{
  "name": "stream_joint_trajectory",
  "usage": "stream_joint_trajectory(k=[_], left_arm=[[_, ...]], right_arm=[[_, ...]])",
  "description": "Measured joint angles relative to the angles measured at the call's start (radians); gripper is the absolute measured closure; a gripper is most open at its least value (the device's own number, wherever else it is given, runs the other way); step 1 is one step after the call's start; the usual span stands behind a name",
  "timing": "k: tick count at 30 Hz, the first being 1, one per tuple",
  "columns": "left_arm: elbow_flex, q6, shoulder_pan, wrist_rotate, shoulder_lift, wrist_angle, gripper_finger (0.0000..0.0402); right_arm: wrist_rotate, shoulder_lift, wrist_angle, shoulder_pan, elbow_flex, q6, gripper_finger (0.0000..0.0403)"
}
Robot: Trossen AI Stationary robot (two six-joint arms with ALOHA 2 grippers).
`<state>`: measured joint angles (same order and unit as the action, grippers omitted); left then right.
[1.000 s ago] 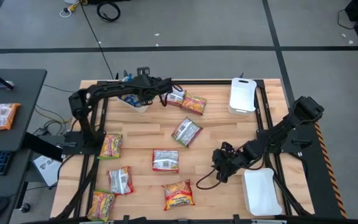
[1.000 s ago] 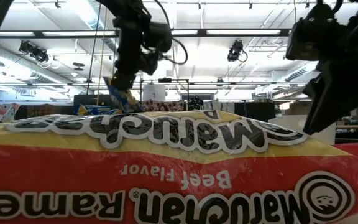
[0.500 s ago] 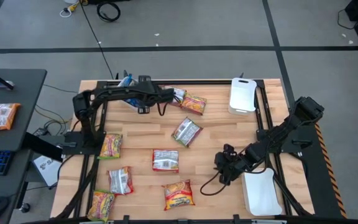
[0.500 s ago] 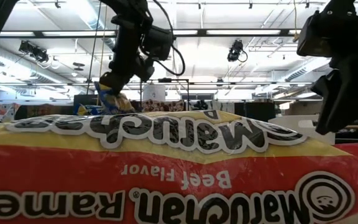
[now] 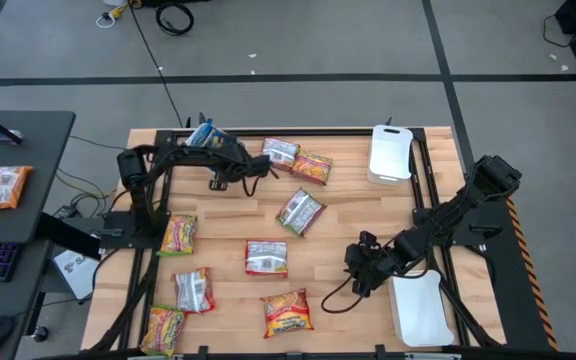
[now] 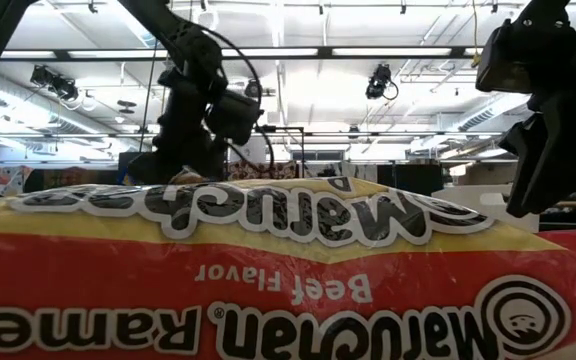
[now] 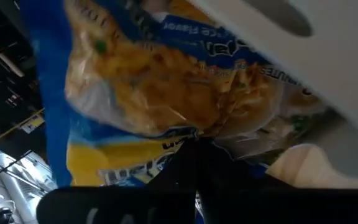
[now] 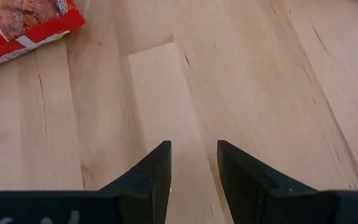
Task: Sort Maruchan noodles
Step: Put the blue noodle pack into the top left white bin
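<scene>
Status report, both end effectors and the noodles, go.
Left end effector shut on blue-yellow packet, far left corner by a white tray. Right end effector open, empty over bare wood. Other packets loose on table. Nothing blocking.

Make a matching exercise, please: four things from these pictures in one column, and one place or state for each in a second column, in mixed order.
Things:
1. left gripper
2. right gripper
3. blue-yellow packet
4. white tray

Places or states:
A. empty, jaws apart over bare wood
B. at the table's far edge, right of the packets
C. shut on a packet
D. held beside a white tray in the far left corner

Pairs: 1-C, 2-A, 3-D, 4-B
</scene>
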<state>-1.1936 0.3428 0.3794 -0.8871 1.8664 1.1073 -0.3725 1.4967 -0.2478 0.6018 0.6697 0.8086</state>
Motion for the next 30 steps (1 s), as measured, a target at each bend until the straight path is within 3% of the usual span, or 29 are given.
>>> stream_joint_trajectory(k=[7,12,20,30], left_arm=[[-0.012,-0.057,-0.025,0.066,-0.002,-0.025,0.0396],[-0.078,-0.106,-0.038,0.220,-0.002,-0.047,0.0391],[-0.177,-0.156,-0.021,0.416,-0.003,-0.054,0.0333],[-0.180,-0.262,0.096,0.462,-0.003,-0.191,0.0283]], right_arm=[[0.000,0.000,0.000,-0.016,0.000,-0.003,0.0267],[0.000,0.000,0.000,-0.038,0.000,-0.008,0.0267],[0.036,0.000,0.000,-0.061,0.000,-0.026,0.0267],[0.051,0.000,0.000,-0.061,0.000,-0.021,0.0267]])
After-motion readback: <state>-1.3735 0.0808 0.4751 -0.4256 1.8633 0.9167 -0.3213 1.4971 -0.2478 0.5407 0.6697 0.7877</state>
